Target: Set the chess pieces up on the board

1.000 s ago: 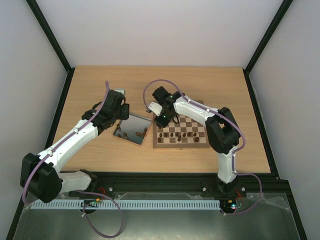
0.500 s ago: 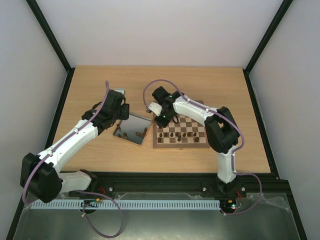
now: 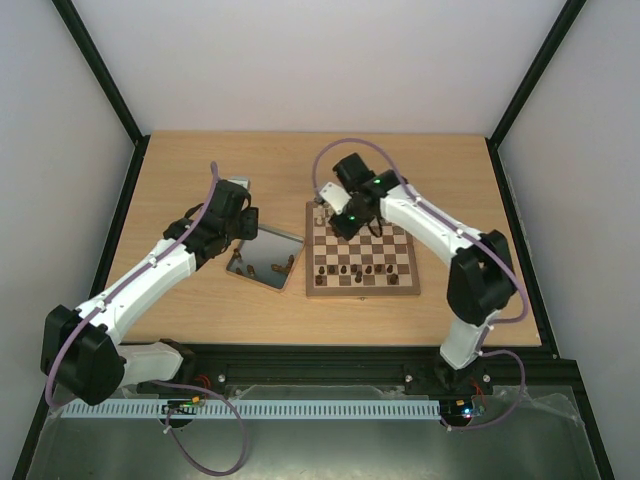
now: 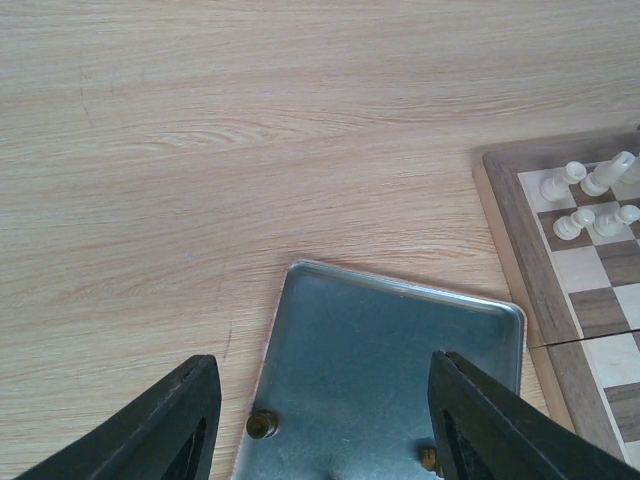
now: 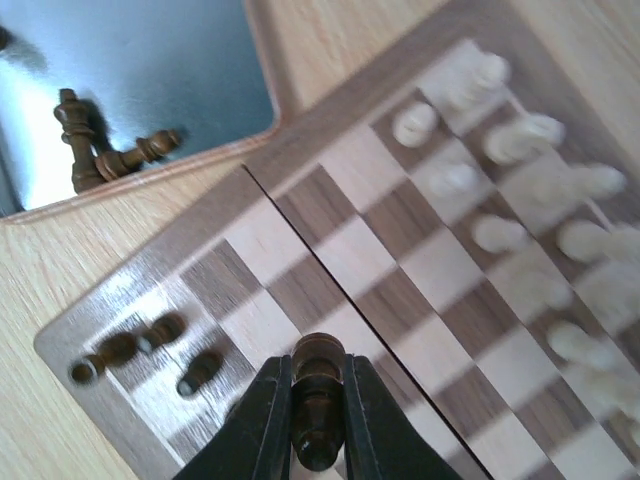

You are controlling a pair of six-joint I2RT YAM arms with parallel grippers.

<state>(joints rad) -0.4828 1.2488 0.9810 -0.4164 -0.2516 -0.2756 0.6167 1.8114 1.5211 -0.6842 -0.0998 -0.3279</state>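
Left wrist view: the left fingers (image 4: 185,420) stand wide over the metal tray (image 4: 400,330), with dark chess pieces (image 4: 262,424) at the tray's lower edge. Only the right wrist view shows the right fingers (image 5: 268,415) pinched on a dark piece (image 5: 316,352), lower centre, above the board (image 5: 250,240). Overhead, they hang over the board's upper-left corner.

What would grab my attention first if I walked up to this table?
Probably the right end effector, shut on a dark brown chess piece and holding it over the checkered board. Next, the shiny metal tray left of the board, with a few dark pieces lying in it and the left end effector open above it.
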